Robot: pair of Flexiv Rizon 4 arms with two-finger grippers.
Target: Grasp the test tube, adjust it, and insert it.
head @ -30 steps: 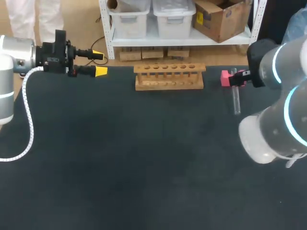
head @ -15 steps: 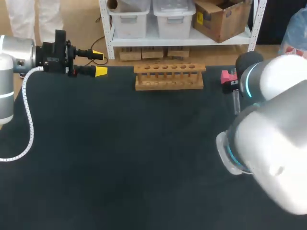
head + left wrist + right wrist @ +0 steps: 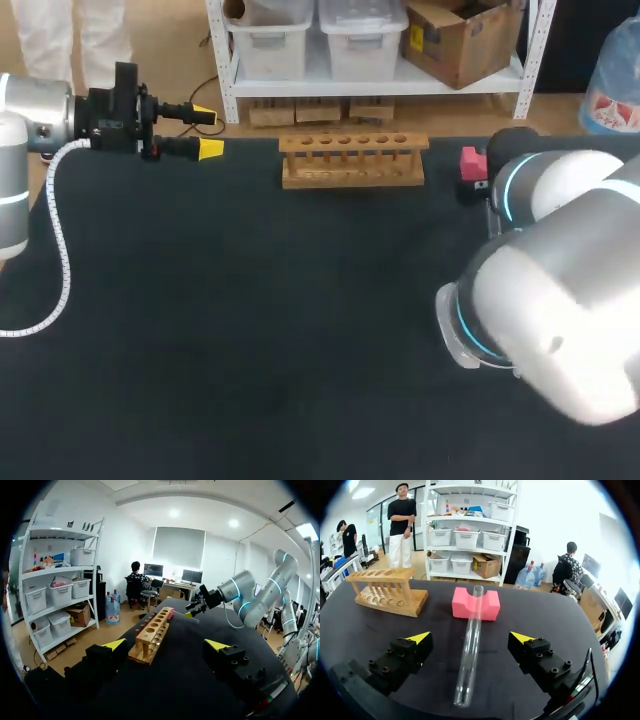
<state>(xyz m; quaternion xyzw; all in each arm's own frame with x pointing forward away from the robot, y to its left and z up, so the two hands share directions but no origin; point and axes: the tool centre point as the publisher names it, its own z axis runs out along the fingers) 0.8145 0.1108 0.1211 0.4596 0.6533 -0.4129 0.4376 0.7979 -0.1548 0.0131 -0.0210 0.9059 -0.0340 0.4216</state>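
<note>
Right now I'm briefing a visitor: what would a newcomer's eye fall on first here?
The clear test tube, lying on the dark table with its far end on a pink foam block, between the right claw's open fingers. Next, the wooden rack at the table's far edge, left of the block.

Silver-white arms, black yellow-tipped fingers (image 3: pixel 400 661).
Left arm (image 3: pixel 30 110), left of rack (image 3: pixel 352 160): coiled white cable (image 3: pixel 62 260); right arm (image 3: pixel 550 310), right of rack: cyan rings (image 3: pixel 507 185) (screws on fingers).

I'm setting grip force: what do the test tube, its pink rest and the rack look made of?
Test tube: clear glass or hard plastic, see-through and glossy; cannot tell which. Pink rest: probably foam, matte with a cut notch. Rack: bare wood, matte tan with drilled holes.
</note>
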